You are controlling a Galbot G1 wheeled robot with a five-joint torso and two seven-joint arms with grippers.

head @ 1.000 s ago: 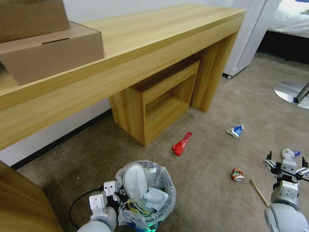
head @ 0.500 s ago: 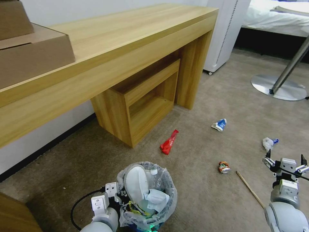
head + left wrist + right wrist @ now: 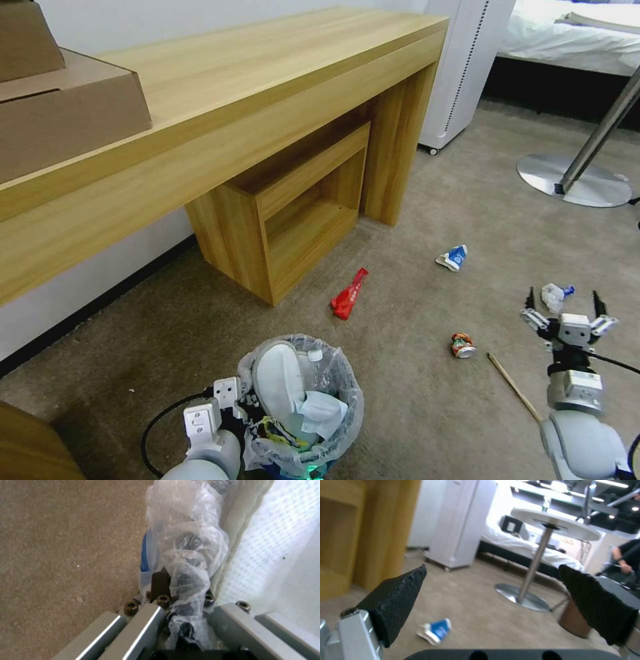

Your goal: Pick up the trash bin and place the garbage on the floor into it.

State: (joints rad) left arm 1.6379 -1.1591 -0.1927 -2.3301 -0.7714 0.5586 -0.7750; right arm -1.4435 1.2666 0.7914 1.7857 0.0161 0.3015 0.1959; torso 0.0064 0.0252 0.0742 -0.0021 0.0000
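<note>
We stand on the beige short-pile carpet floor (image 3: 433,413) before the long light-wood desk (image 3: 267,87), midway through collecting. Our left gripper (image 3: 181,597) is clamped on the rim of the small round trash bin lined with crinkled clear plastic (image 3: 303,407), low at our left, already holding a white slipper. Our right gripper (image 3: 565,312) hovers with its jaws spread wide and empty, just near the small clear blue-capped bottle (image 3: 553,295). We judge the next move calls for lowering over that bottle.

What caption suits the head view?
Left gripper holds the trash bin; open right gripper hovers above littered carpet.
</note>
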